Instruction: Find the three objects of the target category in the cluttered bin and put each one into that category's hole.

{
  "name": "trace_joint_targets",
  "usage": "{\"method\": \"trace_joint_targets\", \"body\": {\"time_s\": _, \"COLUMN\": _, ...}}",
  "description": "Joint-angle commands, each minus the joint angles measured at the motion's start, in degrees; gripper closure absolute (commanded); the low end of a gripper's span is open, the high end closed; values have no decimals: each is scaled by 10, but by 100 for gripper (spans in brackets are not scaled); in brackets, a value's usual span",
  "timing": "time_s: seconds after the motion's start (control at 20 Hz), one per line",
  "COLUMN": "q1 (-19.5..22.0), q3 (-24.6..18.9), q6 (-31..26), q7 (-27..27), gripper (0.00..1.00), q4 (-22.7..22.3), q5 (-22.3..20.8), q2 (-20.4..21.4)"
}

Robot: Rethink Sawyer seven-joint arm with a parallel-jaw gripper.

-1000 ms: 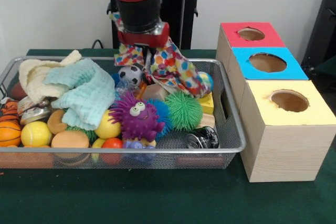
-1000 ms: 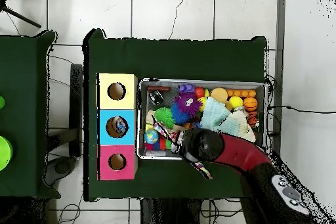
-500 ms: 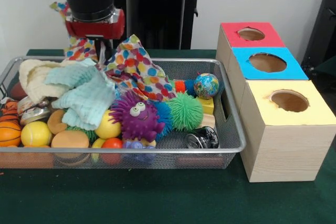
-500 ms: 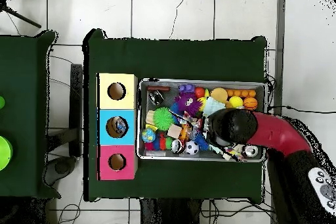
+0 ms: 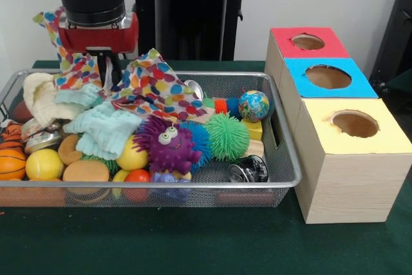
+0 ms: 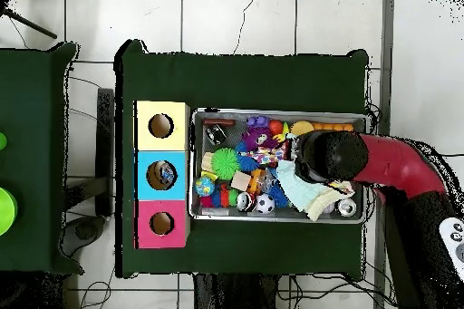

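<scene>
My gripper (image 5: 105,74) hangs over the back left of the wire bin (image 5: 286,162), shut on a polka-dot cloth (image 5: 158,85) that trails right from it across the toys. In the overhead view the arm's head (image 6: 326,156) hides the gripper. Beside the bin stand three boxes with holes in their tops: red (image 5: 308,42), blue (image 5: 328,76) and yellow (image 5: 355,123). A globe ball (image 5: 253,105) lies at the bin's right end. A purple fuzzy monster (image 5: 168,146) and a green spiky ball (image 5: 225,136) sit in the middle.
A teal cloth (image 5: 106,130) and a cream cloth (image 5: 38,94) lie below the gripper. Yellow (image 5: 44,164) and orange balls and a basketball (image 5: 11,159) crowd the left end. A metal tin (image 5: 248,170) sits at the front right. A soccer ball (image 6: 264,204) shows from overhead.
The gripper has carried the polka-dot cloth from the bin's right half to its left end in the front view, clearing the view of the globe ball. The teal cloth has sagged lower.
</scene>
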State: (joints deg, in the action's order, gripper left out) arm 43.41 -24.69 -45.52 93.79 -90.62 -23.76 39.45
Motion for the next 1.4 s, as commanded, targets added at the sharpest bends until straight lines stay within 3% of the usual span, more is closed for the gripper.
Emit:
{"method": "trace_joint_targets", "body": {"time_s": 0.05, "q1": 13, "q3": -66, "q6": 4, "q7": -155, "gripper": 100, "q4": 18, "q5": -46, "q2": -42}}
{"method": "trace_joint_targets", "body": {"time_s": 0.2, "q1": 14, "q3": -63, "q6": 18, "q7": -127, "gripper": 100, "q4": 0, "q5": -52, "q2": -54}}
{"method": "trace_joint_targets", "body": {"time_s": 0.5, "q1": 5, "q3": -39, "q6": 125, "q7": -23, "gripper": 100, "q4": -78, "q5": -75, "q2": -68}}
{"method": "trace_joint_targets", "body": {"time_s": 0.75, "q1": -12, "q3": -9, "q6": 249, "q7": 60, "gripper": 100, "q4": -130, "q5": -91, "q2": -98}}
{"method": "trace_joint_targets", "body": {"time_s": 1.05, "q1": -57, "q3": 53, "q6": 383, "q7": 143, "gripper": 100, "q4": -168, "q5": -73, "q2": -128}}
{"method": "trace_joint_targets", "body": {"time_s": 1.15, "q1": -69, "q3": 72, "q6": 415, "q7": 152, "gripper": 100, "q4": -179, "q5": -59, "q2": -131}}
{"method": "trace_joint_targets", "body": {"time_s": 1.4, "q1": -57, "q3": 72, "q6": 433, "q7": 119, "gripper": 100, "q4": -178, "q5": -40, "q2": -160}}
